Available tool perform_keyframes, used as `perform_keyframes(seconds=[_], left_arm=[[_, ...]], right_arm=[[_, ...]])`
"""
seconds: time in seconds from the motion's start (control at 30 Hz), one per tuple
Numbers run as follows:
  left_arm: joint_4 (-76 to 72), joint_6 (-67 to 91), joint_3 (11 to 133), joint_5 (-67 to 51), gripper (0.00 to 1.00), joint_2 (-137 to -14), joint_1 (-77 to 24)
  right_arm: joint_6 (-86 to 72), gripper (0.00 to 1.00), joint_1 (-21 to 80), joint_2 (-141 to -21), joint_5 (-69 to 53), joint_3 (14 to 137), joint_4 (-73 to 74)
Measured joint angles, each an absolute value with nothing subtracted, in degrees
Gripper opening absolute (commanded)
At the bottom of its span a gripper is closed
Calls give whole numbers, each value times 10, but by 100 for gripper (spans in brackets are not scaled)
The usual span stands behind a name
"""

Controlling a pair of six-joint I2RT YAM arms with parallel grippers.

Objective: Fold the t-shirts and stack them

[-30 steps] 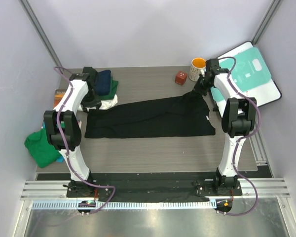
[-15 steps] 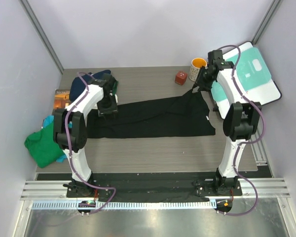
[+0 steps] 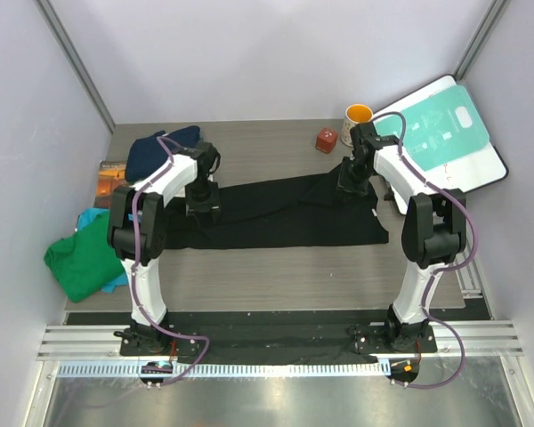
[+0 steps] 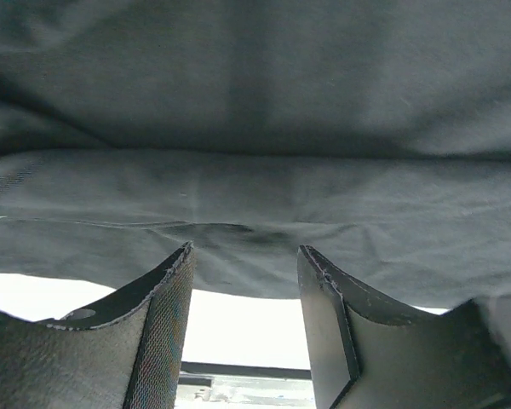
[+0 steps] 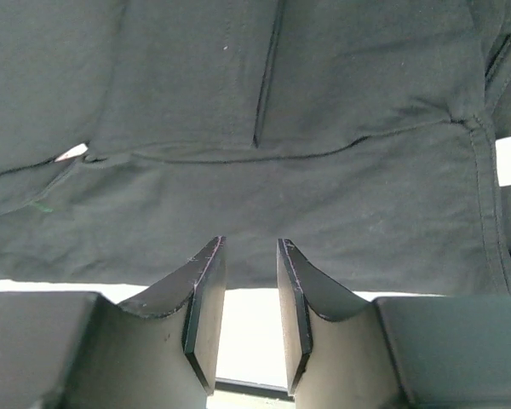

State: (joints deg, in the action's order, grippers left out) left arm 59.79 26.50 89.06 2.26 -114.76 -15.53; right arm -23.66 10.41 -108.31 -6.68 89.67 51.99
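Just changed, right: the right gripper [image 3: 350, 178] has let go of the far edge of the black t-shirt [image 3: 276, 213], which it had pinched up a second ago. That cloth has dropped back down, and the gripper has come in over the shirt's right part.
Just changed, left: the left gripper [image 3: 204, 212] has swung away from the pile in the far corner and now sits over the shirt's left end.
Right gripper: jaws a narrow slit apart, nothing between them, dark cloth straight ahead of the tips.
Left gripper: jaws at a middling spread and empty, with a hem line just ahead of the tips.
Black t-shirt: a long band on the table [image 3: 276, 267], running from under one gripper to under the other.
What it means: the lengthwise fold looks laid. Both hands seem to be lining up for a fresh grab, likely the crosswise fold. Stacking is not yet done.
Around the right hand: a mug [image 3: 357, 117] and a red cube [image 3: 327, 140] lie just beyond it, and a teal-and-white board [image 3: 445, 133] lies outboard.
Around the left hand: a navy t-shirt [image 3: 151, 151] lies just beyond and outboard, with a picture book [image 3: 107, 178] outboard. A green t-shirt [image 3: 78, 265] on a teal t-shirt [image 3: 91, 218] lies well outboard, back towards the base.
In the way: nothing lies on the cloth. The mug and cube just beyond the right hand could be clipped on a forward lift.
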Motion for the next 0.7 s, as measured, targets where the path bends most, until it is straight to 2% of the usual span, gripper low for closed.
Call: perform_keyframes(seconds=[0.27,0.7], left_arm=[[597,265,891,14,52,-1150,-176],[595,265,890,15,51,-1150,-177]], right_arm=[[-237,45,110,-1128,-67,898,494],[-241,45,129,-1197,-78,924,461]])
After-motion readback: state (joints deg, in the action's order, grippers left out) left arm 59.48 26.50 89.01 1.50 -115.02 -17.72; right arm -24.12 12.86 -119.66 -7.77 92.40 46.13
